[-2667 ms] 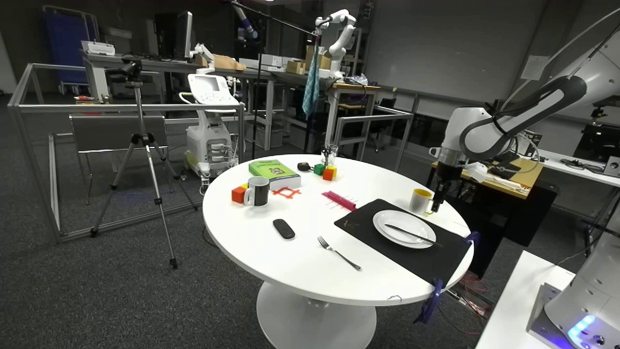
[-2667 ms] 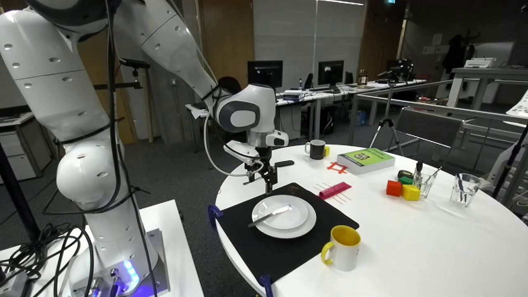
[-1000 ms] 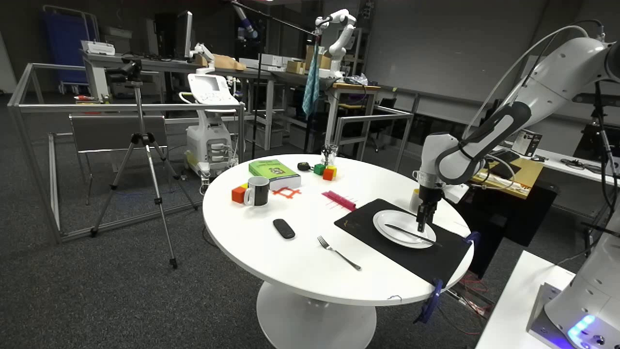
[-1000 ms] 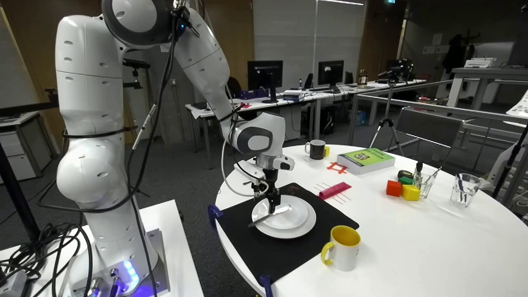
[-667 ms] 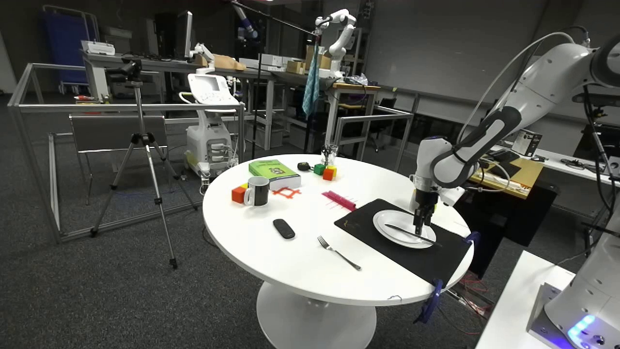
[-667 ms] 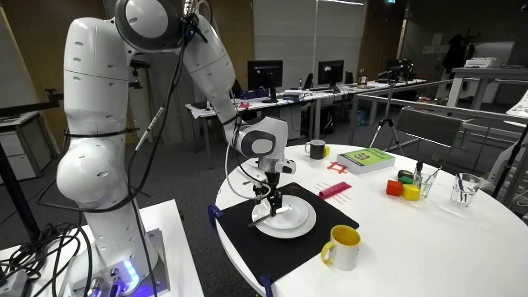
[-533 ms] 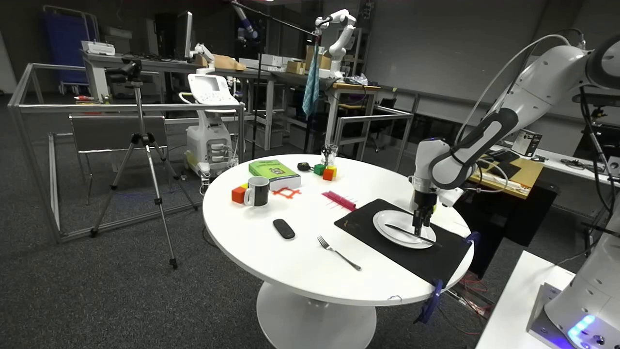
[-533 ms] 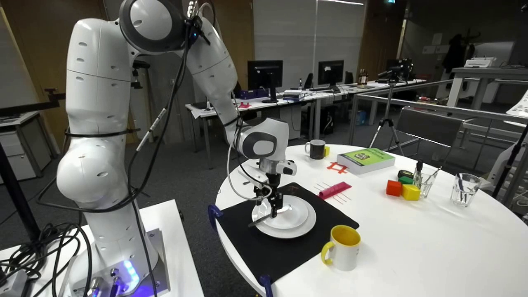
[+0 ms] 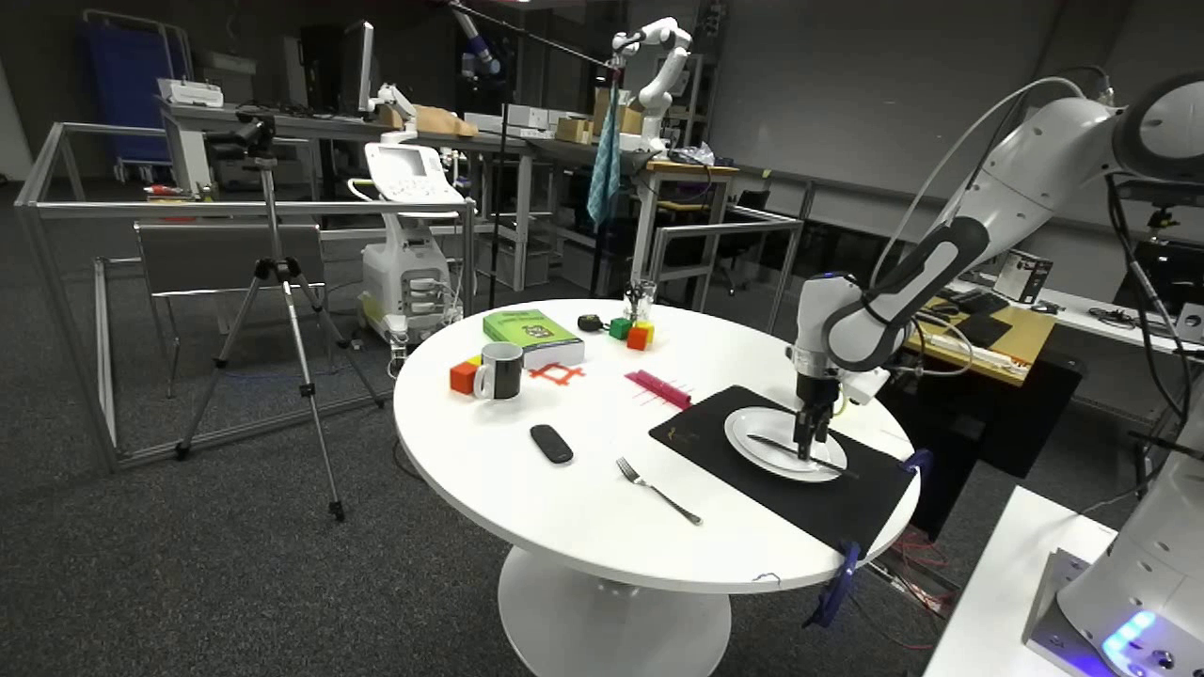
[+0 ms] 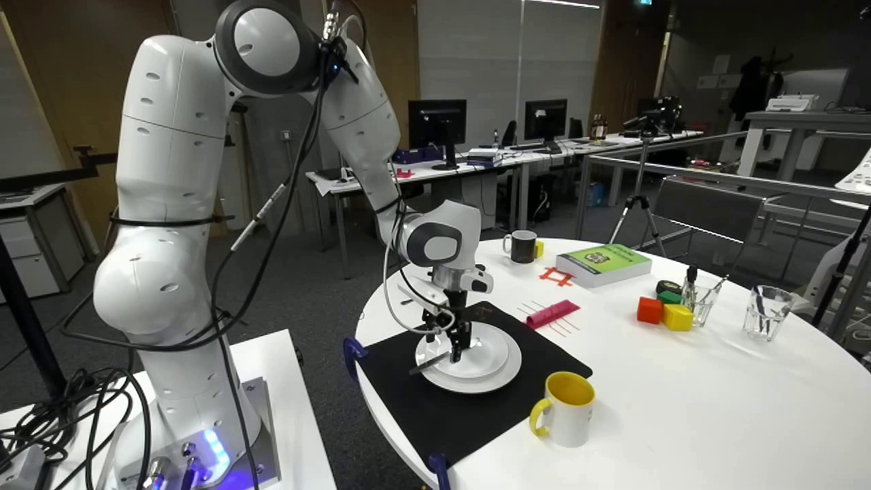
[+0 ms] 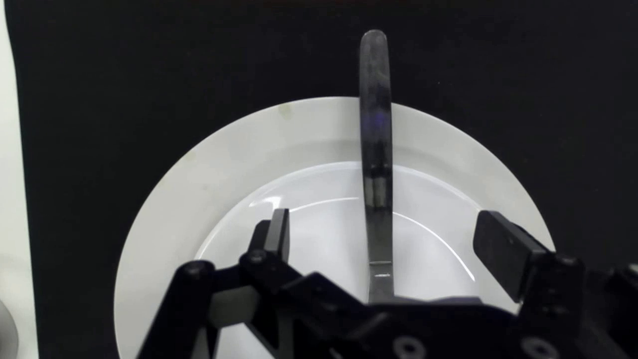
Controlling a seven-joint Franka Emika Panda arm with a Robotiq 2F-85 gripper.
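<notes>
1. Knife (image 11: 377, 164), plates (image 11: 194, 189) and mat (image 10: 429, 408) are all on the big round table (image 10: 680, 408), which is cut off in an exterior view.
2. The robot arm (image 9: 1025, 179) runs off the edge of an exterior view.
3. The black mat lies under the plates. The wrist view gets only a piece of it.
4. The plates are white, a small one on a bigger one. Their bottom part is hidden or cut off in the wrist view.
5. The gripper (image 11: 386, 244) has its fingers spread wide, one on each side of the knife blade. Whether they touch the small plate is hard to tell.
6. The knife lies across the plates, its dark handle poking past the rim. The gripper hides its tip in the wrist view.
</notes>
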